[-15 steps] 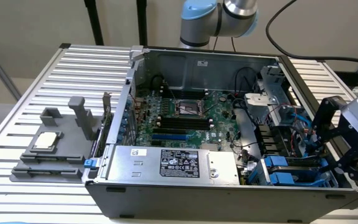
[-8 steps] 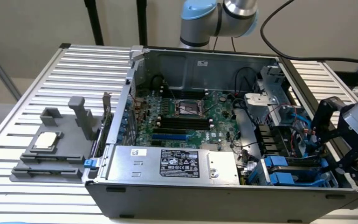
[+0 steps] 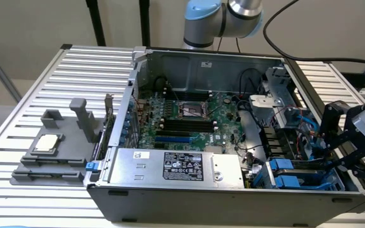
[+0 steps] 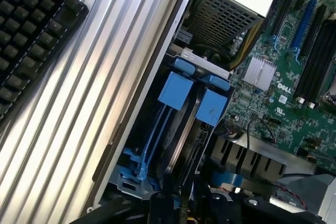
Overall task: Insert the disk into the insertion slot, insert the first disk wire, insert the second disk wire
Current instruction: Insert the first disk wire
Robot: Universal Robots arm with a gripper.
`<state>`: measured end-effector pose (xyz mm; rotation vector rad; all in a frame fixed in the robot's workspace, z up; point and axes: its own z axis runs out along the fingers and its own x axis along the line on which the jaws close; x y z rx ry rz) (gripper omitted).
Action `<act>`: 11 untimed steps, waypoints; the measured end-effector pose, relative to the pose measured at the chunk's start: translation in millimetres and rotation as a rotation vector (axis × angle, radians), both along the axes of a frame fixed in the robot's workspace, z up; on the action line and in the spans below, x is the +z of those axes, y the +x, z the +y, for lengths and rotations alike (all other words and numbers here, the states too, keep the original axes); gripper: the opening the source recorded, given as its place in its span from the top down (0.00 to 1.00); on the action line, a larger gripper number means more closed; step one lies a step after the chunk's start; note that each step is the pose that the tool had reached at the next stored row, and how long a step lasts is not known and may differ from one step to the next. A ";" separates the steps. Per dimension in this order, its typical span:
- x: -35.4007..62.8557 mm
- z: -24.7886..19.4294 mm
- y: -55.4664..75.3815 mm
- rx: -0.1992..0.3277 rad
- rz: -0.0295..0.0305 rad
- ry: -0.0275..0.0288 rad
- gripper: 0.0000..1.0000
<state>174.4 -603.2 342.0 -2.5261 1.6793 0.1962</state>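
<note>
Well, the disk (image 4: 176, 90) looks to be sitting inside the insertion slot (image 4: 152, 135), straight in front of the pincer (image 4: 178, 205). Only its blue frame and a dark edge show, so I am guessing a bit. The slot is the grey metal cage with blue rails, in the corner of the open computer case (image 3: 106, 190) closest to the pincer. In the exterior view the pincer (image 3: 327, 161) reaches over the case wall, just above that cage. I cannot tell if the pincer is squeezed tight or let go, or if it has hold of anything.

So the first job, putting the disk in, looks done. The two wire jobs look not done, but I cannot be sure. A flat blue wire (image 4: 226, 177) lies just beside the pincer, and I cannot see its end.

Farther from the pincer are the green board (image 3: 195, 118) and the big silver power box (image 3: 176, 166). Beyond the case, well away, stands a grey plastic holder (image 3: 55, 147).
</note>
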 end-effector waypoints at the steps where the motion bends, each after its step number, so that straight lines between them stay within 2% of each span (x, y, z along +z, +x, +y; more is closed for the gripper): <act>1: -0.1 0.0 0.0 0.004 -0.0002 0.0012 0.73; 2: 0.0 0.0 0.0 0.007 -0.0005 0.0018 0.73; 3: 0.0 0.0 0.1 0.012 -0.0009 0.0030 0.80; 5: -0.1 0.0 0.3 0.020 -0.0017 0.0068 0.83; 8: -0.1 0.0 0.4 0.030 -0.0027 0.0104 0.83; 11: 0.2 0.2 -0.5 0.033 -0.0027 0.0111 0.83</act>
